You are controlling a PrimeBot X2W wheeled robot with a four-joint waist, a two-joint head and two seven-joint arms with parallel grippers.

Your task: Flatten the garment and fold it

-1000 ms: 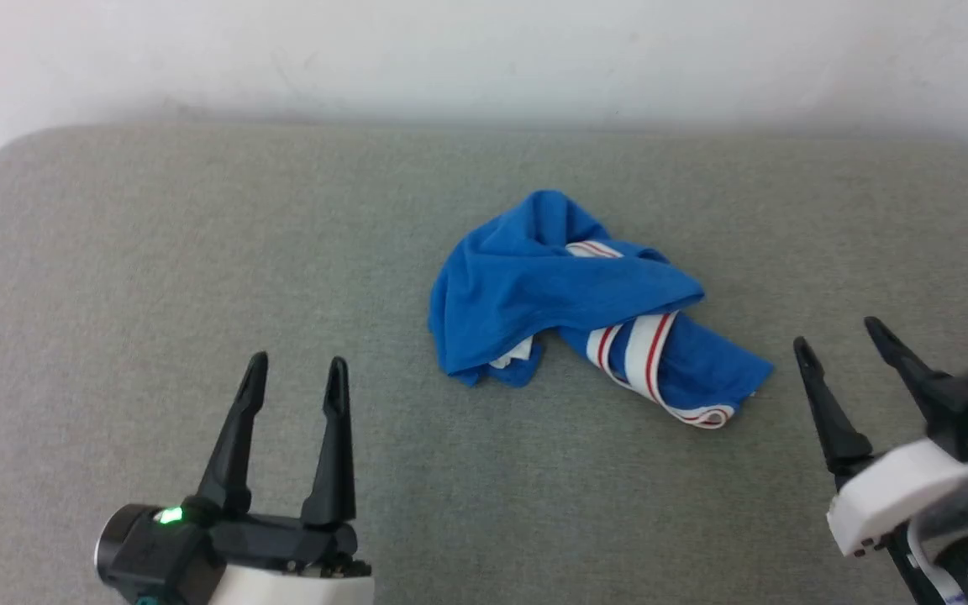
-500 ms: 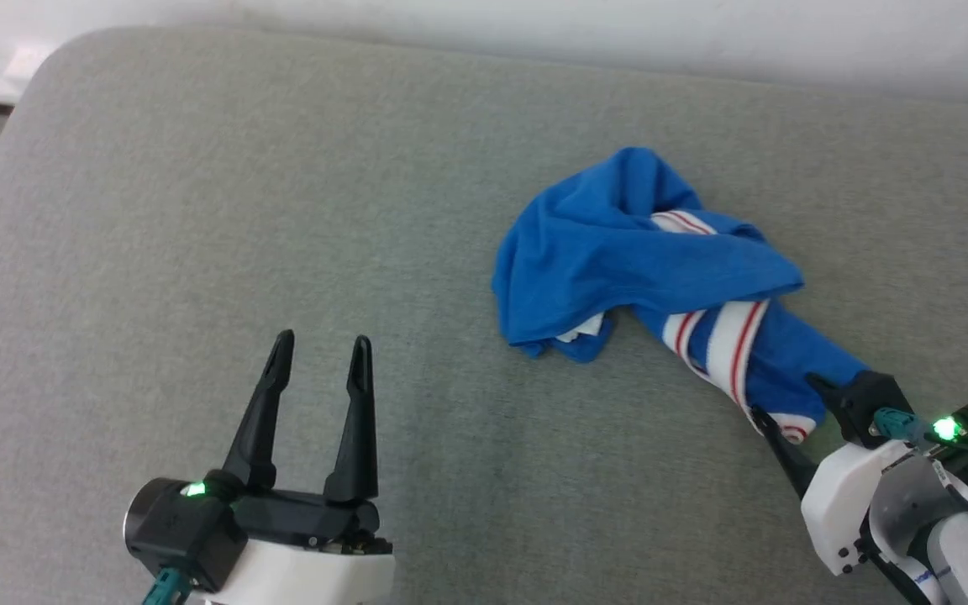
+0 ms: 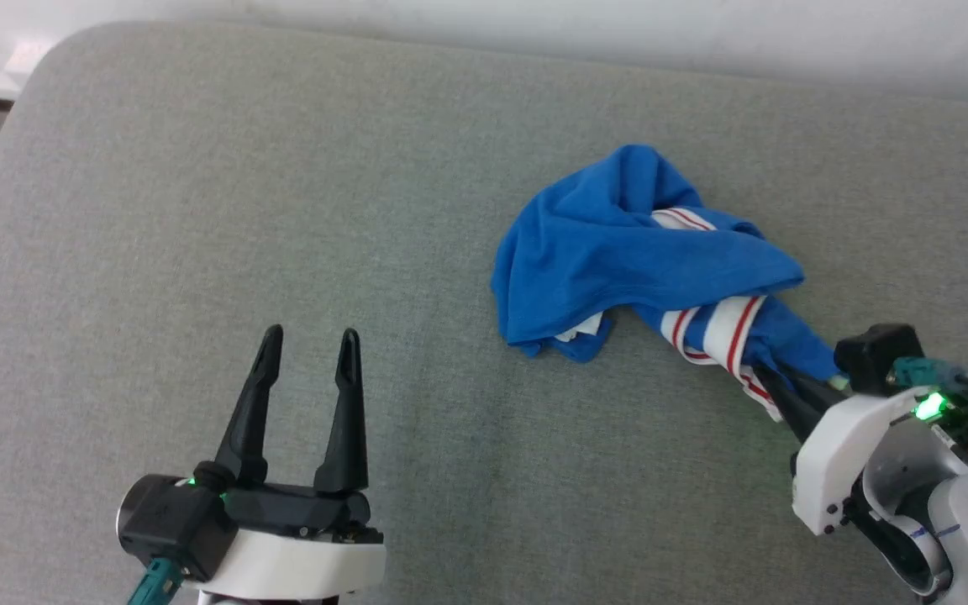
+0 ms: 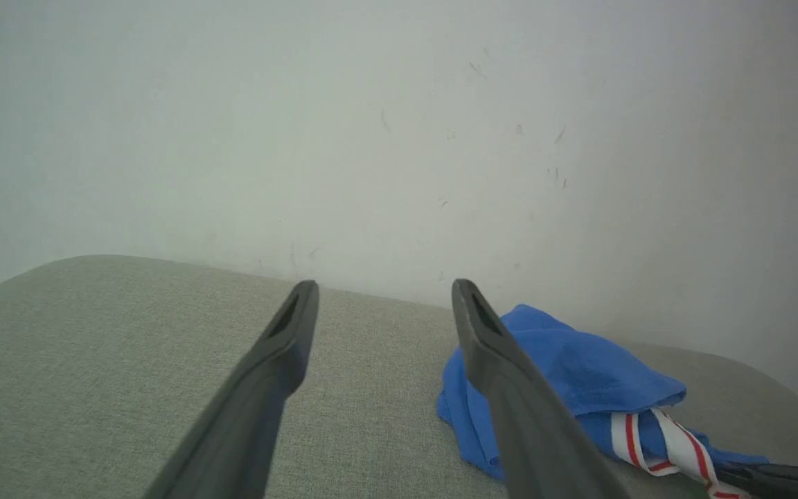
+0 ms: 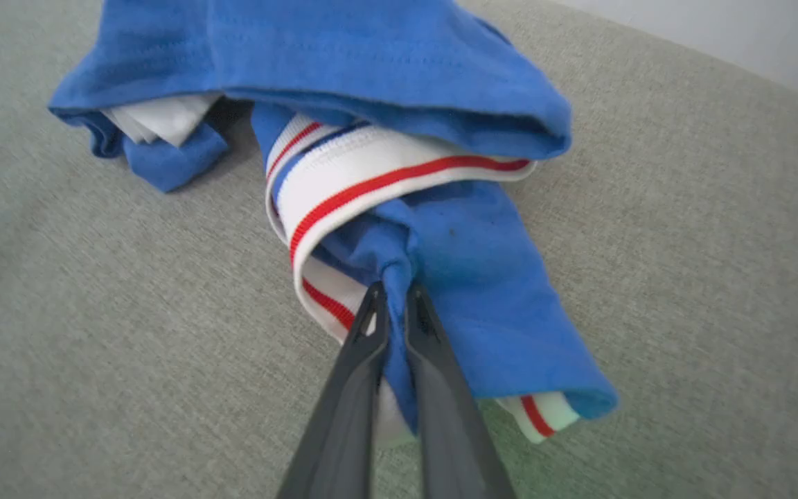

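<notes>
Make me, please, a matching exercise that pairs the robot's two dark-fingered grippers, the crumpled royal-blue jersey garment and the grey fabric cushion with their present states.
Things:
1. left gripper, two long dark fingers
2. right gripper, two long dark fingers
3. royal-blue jersey garment
4. grey fabric cushion

States:
A. bunched in a heap, red-and-white striped trim showing
B. open, apart from the cloth, holding nothing
C. bears the heap of cloth
D. shut on a fold of blue cloth

Pairs: 1-B, 2-D, 3-A, 4-C
</notes>
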